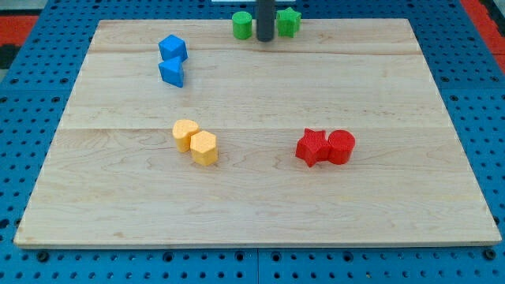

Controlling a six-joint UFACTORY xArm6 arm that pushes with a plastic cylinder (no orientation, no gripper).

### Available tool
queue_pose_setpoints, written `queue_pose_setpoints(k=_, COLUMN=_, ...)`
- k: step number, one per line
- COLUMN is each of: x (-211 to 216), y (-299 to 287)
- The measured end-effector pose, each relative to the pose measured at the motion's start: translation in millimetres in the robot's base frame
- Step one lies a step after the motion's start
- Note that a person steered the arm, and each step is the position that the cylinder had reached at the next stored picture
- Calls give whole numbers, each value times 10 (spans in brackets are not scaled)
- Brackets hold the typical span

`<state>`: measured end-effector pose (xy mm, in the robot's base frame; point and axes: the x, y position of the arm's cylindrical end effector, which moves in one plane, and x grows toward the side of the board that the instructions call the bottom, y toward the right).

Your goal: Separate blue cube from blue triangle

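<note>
The blue cube [173, 48] sits near the view's top left of the wooden board [252, 205]. The blue triangle [171, 72] lies just below it, touching or nearly touching it. My tip [264, 39] is at the view's top centre, between a green cylinder [242, 25] and a green star [288, 22]. It stands well to the right of both blue blocks.
Two yellow blocks [195, 141] sit together left of centre. A red star [312, 147] and a red cylinder [341, 147] touch each other right of centre. The board lies on a blue pegboard [31, 95].
</note>
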<state>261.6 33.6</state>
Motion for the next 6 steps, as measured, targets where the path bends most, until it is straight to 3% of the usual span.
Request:
queue_pose_setpoints(k=1, x=437, y=-249)
queue_pose_setpoints(k=3, x=329, y=-1872)
queue_pose_setpoints(k=5, x=-13, y=-1943)
queue_pose_setpoints(k=6, x=-13, y=-2262)
